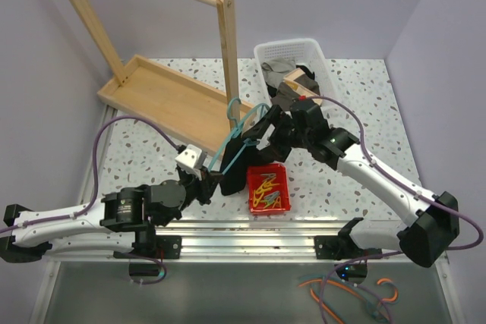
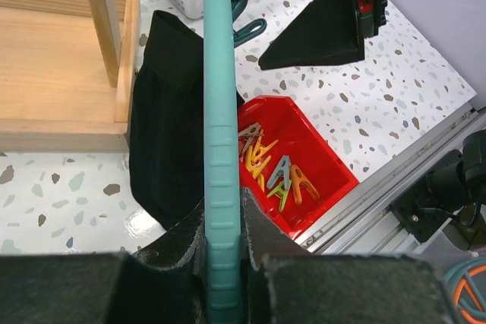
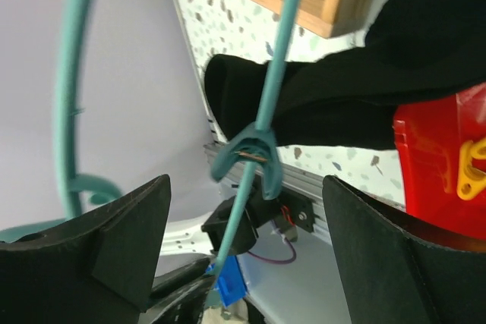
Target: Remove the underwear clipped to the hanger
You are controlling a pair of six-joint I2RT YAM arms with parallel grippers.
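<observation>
Ok, left gripper (image 2: 222, 214) is pressed tight on the hanger (image 2: 220, 111), pinching the teal wire just left of the red bin (image 2: 334, 180). The hanger is held off the table, slanting up from the bin's near-left side toward the wooden rack (image 1: 226, 36) beyond it. The underwear (image 2: 163, 134) hangs from the hanger, black fabric draped down right beside the bin's left wall; can't tell whether its lower edge touches the tabletop. Right gripper (image 3: 244, 195) sits just past the bin's far edge, jaws spread wide, with the hanger wire and a teal clip (image 3: 247, 151) running between them and neither jaw touching. The clip sits on the wire at the fabric's edge. Loose coloured clips (image 2: 273, 168) lie in the bin. White basket (image 1: 296, 55) stands well beyond the bin.
</observation>
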